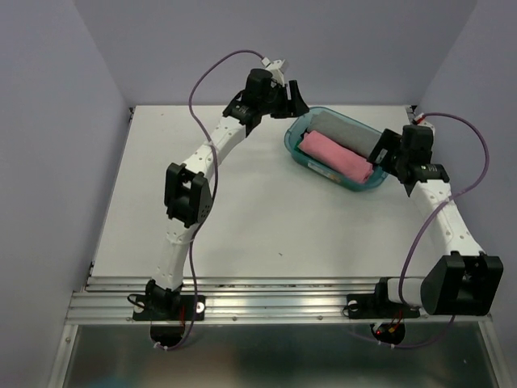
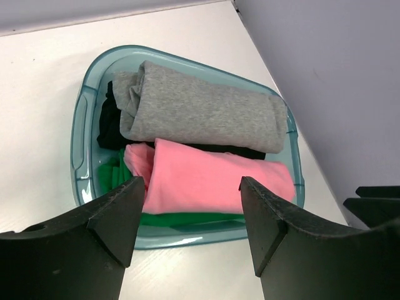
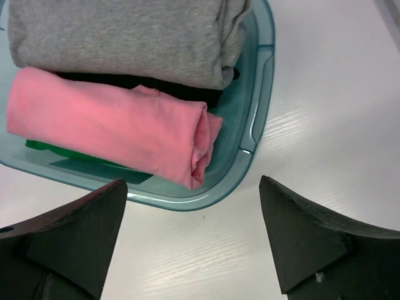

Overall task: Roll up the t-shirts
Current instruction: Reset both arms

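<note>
Robotics laboratory test cell. A white table (image 1: 266,242) is boxed in by plain pale walls (image 1: 48,121); a left arm (image 1: 212,152) and a right arm (image 1: 452,218) are bolted to an aluminium rail (image 1: 275,301) at its near edge, purple cables (image 1: 194,87) looping from them.

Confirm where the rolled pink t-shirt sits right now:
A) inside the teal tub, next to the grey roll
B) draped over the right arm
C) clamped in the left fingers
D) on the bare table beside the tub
A: the pink t-shirt lies rolled up inside the teal tub, alongside the grey roll, with nothing gripping it.
</note>
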